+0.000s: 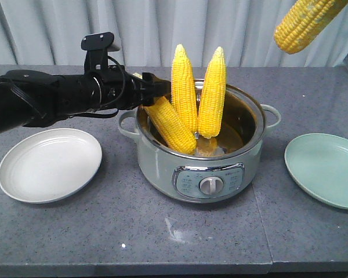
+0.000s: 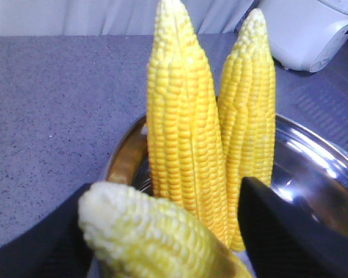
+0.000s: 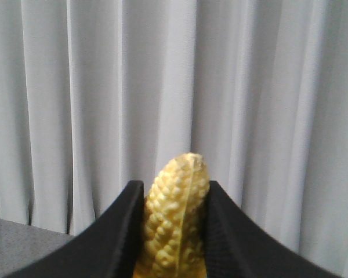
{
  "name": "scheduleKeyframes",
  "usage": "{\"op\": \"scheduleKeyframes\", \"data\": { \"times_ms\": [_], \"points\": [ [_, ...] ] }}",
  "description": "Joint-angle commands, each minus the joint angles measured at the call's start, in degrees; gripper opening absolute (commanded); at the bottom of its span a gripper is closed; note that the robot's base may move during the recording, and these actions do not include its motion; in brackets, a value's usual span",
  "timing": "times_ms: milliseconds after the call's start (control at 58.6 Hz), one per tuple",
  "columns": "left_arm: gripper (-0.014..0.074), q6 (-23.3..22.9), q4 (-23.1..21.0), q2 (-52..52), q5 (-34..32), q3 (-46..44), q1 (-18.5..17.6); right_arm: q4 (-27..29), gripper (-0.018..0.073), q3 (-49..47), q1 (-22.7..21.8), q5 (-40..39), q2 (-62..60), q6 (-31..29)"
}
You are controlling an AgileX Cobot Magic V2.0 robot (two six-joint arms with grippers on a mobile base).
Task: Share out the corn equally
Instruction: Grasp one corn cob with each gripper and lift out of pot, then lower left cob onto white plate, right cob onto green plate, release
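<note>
Straddling cob (image 1: 169, 126) at pot rim (image 1: 256, 119), left jaws.

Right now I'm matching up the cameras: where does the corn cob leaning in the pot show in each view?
Exterior front: the leaning cob lies left in the pot, tip at the left gripper.
Left wrist: bottom edge, between that gripper's fingers.
Right wrist: not in it; the raised cob in the right gripper is another.
Shared landmark: the two upright cobs, in front and left wrist views.
</note>
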Motion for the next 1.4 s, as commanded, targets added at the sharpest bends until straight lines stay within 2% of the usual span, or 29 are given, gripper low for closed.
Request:
{"op": "scheduleKeyframes", "data": {
  "times_ms": [0, 136, 188, 495, 563, 665, 750, 819, 938, 989, 1109, 1245, 1296, 1381],
  "points": [
    [0.0291, -0.2, -2.7, -2.9, 0.1, -2.1, -0.2, 0.3, -0.0006, -1.7, -0.4, -2.7, -0.8, -0.5],
    [0.0053, -0.2, -3.0, -3.8, 0.1, -2.1, -0.2, 0.3, -0.0006, -1.7, -0.4, -2.7, -0.8, -0.5],
    [-0.0009, -0.2, -3.0, -4.5, 0.1, -2.1, -0.2, 0.3, -0.0006, -1.7, -0.4, -2.6, -0.8, -0.5],
    [-0.0008, -0.2, -2.6, -15.5, 2.6, -2.1, -0.2, 0.2, -0.0006, -1.7, -0.4, -1.4, -0.8, -0.5],
    [-0.0008, -0.2, -1.0, -19.3, 5.2, -2.1, -0.2, -0.3, -0.0006, -1.7, -0.4, -0.2, -0.8, -0.3],
    [-0.0008, -0.5, 3.9, -25.8, 7.9, -2.0, 0.7, -2.8, -0.0006, -1.7, -0.4, 0.5, -1.0, 2.7],
    [-0.0008, -5.5, 7.3, -30.8, 7.7, -2.0, 3.4, -5.8, -0.0006, -1.9, -2.9, 0.5, -1.6, 7.0],
    [-0.0008, -9.4, 7.3, -33.4, 5.8, -1.8, 6.6, -8.5, -0.0006, -1.9, -6.8, 0.7, -1.7, 10.5],
    [-0.0008, -10.8, 7.3, -35.5, 2.3, 0.3, 10.6, -10.3, -0.0006, -1.9, -16.4, 5.8, -0.9, 17.5],
    [-0.0008, -10.8, 7.3, -35.8, 0.6, 1.8, 11.8, -10.7, -0.0005, -1.9, -19.2, 8.6, -0.4, 20.1],
    [-0.0008, -10.7, 7.3, -35.8, -0.8, 8.1, 15.0, -15.7, -0.0005, -1.9, -20.8, 13.3, 2.0, 24.3],
    [-0.0008, -10.7, 7.3, -35.8, -1.7, 17.5, 20.3, -24.4, -0.0005, -1.9, -23.6, 20.0, 5.9, 32.8],
    [-0.0008, -10.8, 7.3, -35.8, -2.0, 19.8, 21.8, -25.9, -0.0005, -1.9, -24.8, 22.0, 7.5, 34.9],
    [-0.0008, -10.8, 7.3, -35.8, -3.6, 22.4, 24.1, -25.8, -0.0005, -1.9, -25.5, 24.9, 10.4, 34.6]
  ]
}}
